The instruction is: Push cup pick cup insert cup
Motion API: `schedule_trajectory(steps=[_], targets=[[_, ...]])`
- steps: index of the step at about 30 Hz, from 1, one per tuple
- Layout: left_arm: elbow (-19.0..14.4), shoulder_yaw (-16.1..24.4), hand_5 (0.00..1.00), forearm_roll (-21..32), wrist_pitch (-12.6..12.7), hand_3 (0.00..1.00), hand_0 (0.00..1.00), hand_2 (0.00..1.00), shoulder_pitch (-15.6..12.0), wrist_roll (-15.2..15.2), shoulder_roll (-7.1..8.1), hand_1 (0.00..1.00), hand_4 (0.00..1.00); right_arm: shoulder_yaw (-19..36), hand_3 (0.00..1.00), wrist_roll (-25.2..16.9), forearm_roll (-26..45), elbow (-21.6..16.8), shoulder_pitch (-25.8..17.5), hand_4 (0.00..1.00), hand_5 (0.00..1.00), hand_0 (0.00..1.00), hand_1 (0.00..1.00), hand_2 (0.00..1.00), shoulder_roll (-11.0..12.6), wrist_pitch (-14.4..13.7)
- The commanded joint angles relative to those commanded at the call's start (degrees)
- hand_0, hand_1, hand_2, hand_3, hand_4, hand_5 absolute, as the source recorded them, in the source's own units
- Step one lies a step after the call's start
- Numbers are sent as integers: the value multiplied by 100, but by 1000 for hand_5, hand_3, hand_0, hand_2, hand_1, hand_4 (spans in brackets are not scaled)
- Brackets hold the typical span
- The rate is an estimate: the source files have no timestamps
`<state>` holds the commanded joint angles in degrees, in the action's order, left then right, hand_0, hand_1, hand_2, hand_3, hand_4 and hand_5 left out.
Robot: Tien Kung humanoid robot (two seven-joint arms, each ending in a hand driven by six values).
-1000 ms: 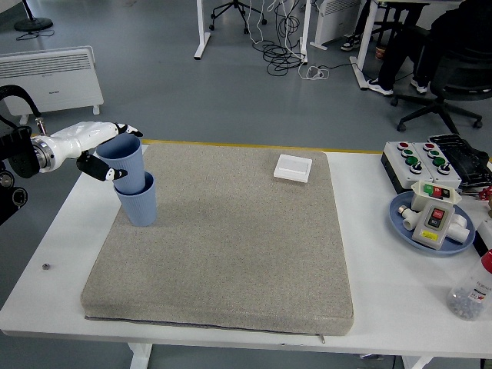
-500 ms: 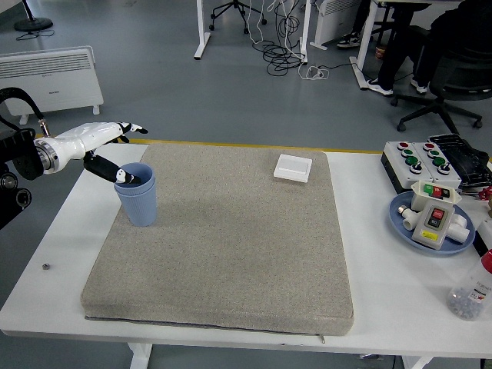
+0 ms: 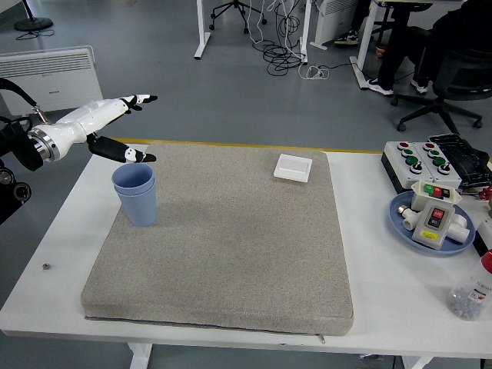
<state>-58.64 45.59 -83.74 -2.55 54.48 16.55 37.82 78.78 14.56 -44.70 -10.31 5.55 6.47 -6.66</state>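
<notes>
Two blue cups point(image 3: 136, 193) stand nested, one inside the other, upright on the left part of the grey mat point(image 3: 231, 246). My left hand point(image 3: 123, 127) hovers just above and behind the stack, white with black fingertips. Its fingers point(image 3: 142, 99) are spread straight and its thumb points over the cup rim. It holds nothing and stands apart from the cups. My right arm does not show.
A small white square box point(image 3: 294, 167) lies at the mat's far edge. At the right stand a button panel point(image 3: 425, 159), a blue plate point(image 3: 403, 224) with a switch box, and a clear bottle point(image 3: 473, 292). A small screw point(image 3: 46, 267) lies at the left.
The upper cup has dropped fully into the lower cup. My left hand let it go, opened, and rose up and away from the stack.
</notes>
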Motion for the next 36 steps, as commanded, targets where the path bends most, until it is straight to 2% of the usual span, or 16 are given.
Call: schedule_trajectory(steps=[2,3,8,9,12,15,16,18,21,22,25,27,28,32,34,36], targets=[[-183,422,363,427,181,660,667,757,-235,152,-94,712,721,3,584,-1,12,0,-2,108,571,750,610,587,8,0],[-304,679,420,685,286,511,558,606,-405,209,-186,599,641,15,584,-2,7,0,-3,108,572,750,610,587,11,-1],[-733,1796,420,1812,591,511,558,606,-1072,80,-577,599,641,41,584,-4,-13,0,-5,108,572,750,610,587,2,-4],[-835,2056,481,2072,728,506,543,580,-1260,-53,-648,587,589,54,584,-4,-30,0,-2,108,572,750,610,587,0,-3],[-948,2764,481,2780,974,506,543,580,-1558,-242,-703,587,589,54,584,-13,-8,0,11,108,572,750,610,587,0,-6],[-1010,3468,481,3487,1164,506,543,580,-1928,-370,-656,587,589,89,584,-27,-24,0,37,108,572,750,610,587,7,-5],[-998,3729,618,3748,1091,498,552,573,-2115,-457,-639,589,540,103,583,-35,-39,0,47,108,570,749,610,587,12,-2],[-964,4212,618,4232,1026,498,552,573,-2475,-554,-667,589,540,136,583,-45,-55,0,52,108,570,749,610,587,19,-2],[-908,4915,618,4936,1122,498,552,573,-3071,-393,-832,589,540,165,583,-56,-67,0,59,108,570,749,610,587,23,-5],[-861,5176,773,5197,1068,500,580,586,-3294,-332,-932,629,544,179,584,-60,-72,0,63,108,572,749,610,587,21,-7],[-773,5800,773,5622,943,500,580,586,-3678,-272,-1099,629,544,209,584,-61,-116,0,67,108,572,749,610,587,17,-8],[-643,6186,773,5905,658,500,580,586,-4027,-319,-1322,629,544,243,584,-58,-159,0,60,108,572,749,610,587,11,-10],[-614,6289,939,5949,568,547,654,646,-4132,-335,-1377,692,572,250,584,-58,-168,0,59,108,572,749,610,589,9,-9],[-504,6546,939,6168,169,547,654,646,-4494,-515,-1666,692,572,250,584,-56,-183,0,51,108,572,749,610,589,14,-2],[-492,6594,998,6159,88,564,681,660,-4610,-520,-1807,712,587,257,583,-56,-188,0,43,108,574,749,610,586,14,-2],[-509,6646,998,6151,13,564,681,660,-4717,-505,-1934,712,587,270,583,-49,-224,0,40,108,574,749,610,586,15,1]])
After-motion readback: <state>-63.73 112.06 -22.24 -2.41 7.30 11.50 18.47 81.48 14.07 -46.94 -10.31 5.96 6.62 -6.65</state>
